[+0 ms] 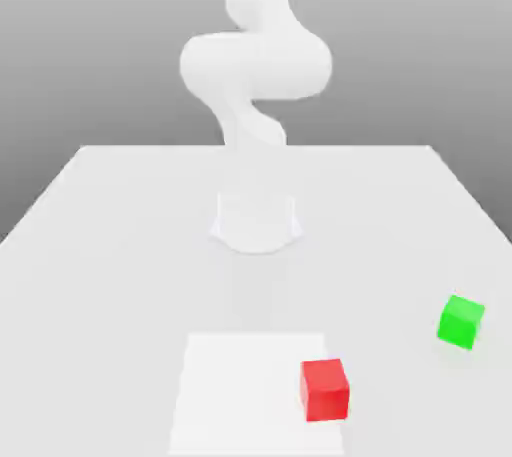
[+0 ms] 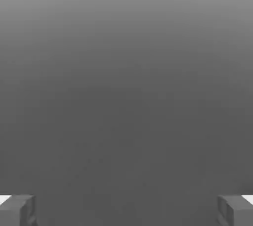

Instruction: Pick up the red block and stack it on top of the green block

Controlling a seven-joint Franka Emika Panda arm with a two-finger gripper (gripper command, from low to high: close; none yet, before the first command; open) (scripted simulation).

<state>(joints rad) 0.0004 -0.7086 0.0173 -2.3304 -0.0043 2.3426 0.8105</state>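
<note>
The red block point(image 1: 324, 390) rests on the white table near its front edge, a little toward the exterior view's right of centre. Further to the exterior view's right and slightly farther back sits the green block point(image 1: 460, 322), well apart from the red one. In the hand view my gripper point(image 2: 126, 211) is open. Its two grey fingertips point(image 2: 18, 210) stand far apart with nothing between them, and plain grey background lies ahead. My white arm point(image 1: 255, 65) rises from its base point(image 1: 256, 222) at the middle of the table.
The white table point(image 1: 100, 275) spreads wide around both blocks. A paler rectangular patch point(image 1: 240, 395) lies at the front centre, its edge on the exterior view's right overlapped by the red block. The arm's base stands behind both blocks.
</note>
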